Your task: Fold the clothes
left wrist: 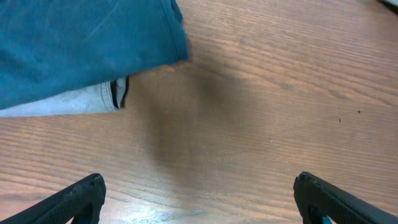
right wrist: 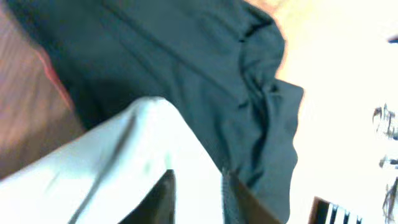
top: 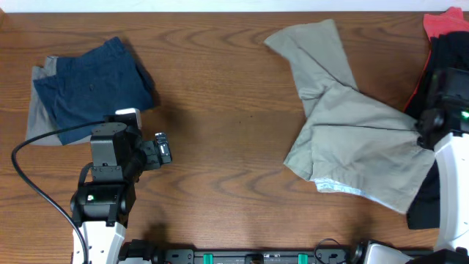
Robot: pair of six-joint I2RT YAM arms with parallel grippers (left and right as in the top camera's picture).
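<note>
The khaki-beige shorts (top: 352, 125) lie crumpled at the right of the table, one leg reaching toward the back. My right gripper (top: 428, 123) is at their right edge. In the right wrist view its fingers (right wrist: 198, 196) are opening at a fold of the pale shorts (right wrist: 124, 168), lifted above a dark garment (right wrist: 186, 62). Navy shorts (top: 95, 81) lie folded on a grey piece (top: 40, 110) at the left. My left gripper (top: 163, 149) is open and empty over bare wood (left wrist: 199, 199), just right of the navy shorts (left wrist: 81, 43) and the grey piece (left wrist: 68, 102).
A black-and-red garment (top: 443, 44) is piled at the far right edge, partly under my right arm. A black cable (top: 29, 147) loops by the left arm. Bare wooden table (top: 220, 95) lies between the two piles.
</note>
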